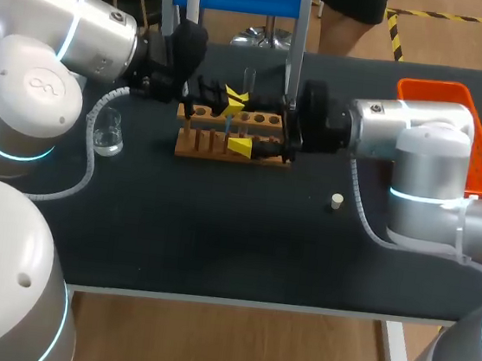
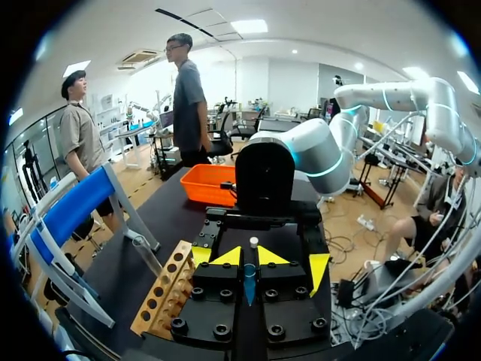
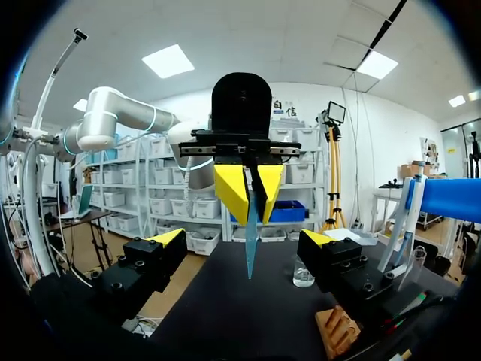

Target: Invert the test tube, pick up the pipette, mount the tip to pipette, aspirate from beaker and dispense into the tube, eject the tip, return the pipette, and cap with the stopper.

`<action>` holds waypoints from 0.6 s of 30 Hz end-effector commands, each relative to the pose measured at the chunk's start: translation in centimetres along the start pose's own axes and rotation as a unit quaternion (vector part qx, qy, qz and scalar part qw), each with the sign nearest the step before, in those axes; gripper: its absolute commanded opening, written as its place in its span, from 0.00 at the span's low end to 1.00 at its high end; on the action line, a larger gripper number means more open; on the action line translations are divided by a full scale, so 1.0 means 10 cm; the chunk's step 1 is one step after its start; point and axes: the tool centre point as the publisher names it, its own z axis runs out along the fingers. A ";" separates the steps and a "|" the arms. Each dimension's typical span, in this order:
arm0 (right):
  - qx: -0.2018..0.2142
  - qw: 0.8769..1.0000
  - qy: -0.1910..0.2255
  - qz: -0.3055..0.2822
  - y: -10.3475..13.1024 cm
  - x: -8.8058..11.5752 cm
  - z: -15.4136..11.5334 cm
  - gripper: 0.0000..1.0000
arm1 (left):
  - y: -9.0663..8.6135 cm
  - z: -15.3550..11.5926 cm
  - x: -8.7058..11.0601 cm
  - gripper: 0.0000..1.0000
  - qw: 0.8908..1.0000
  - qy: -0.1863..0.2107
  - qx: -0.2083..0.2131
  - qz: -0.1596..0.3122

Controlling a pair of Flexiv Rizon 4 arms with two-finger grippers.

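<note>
Yellow-tipped fingers of our left gripper (image 2: 249, 259) pinch a blue pipette tip (image 2: 249, 286) that points down over the wooden rack (image 1: 199, 147). Our right gripper (image 3: 244, 239) faces it with its 2 fingers spread wide, 1 on either side. A glass test tube (image 1: 249, 80) stands upright in the rack, the beaker (image 1: 107, 133) sits near the rack on our left arm's side, and the white stopper (image 1: 336, 201) lies on the dark table (image 1: 216, 247) near our right arm.
</note>
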 end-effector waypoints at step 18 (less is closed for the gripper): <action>0.003 1.000 0.022 -0.003 0.02 -0.02 0.14 0.69 | -0.01 0.00 0.00 0.00 1.000 0.001 -0.002 0.000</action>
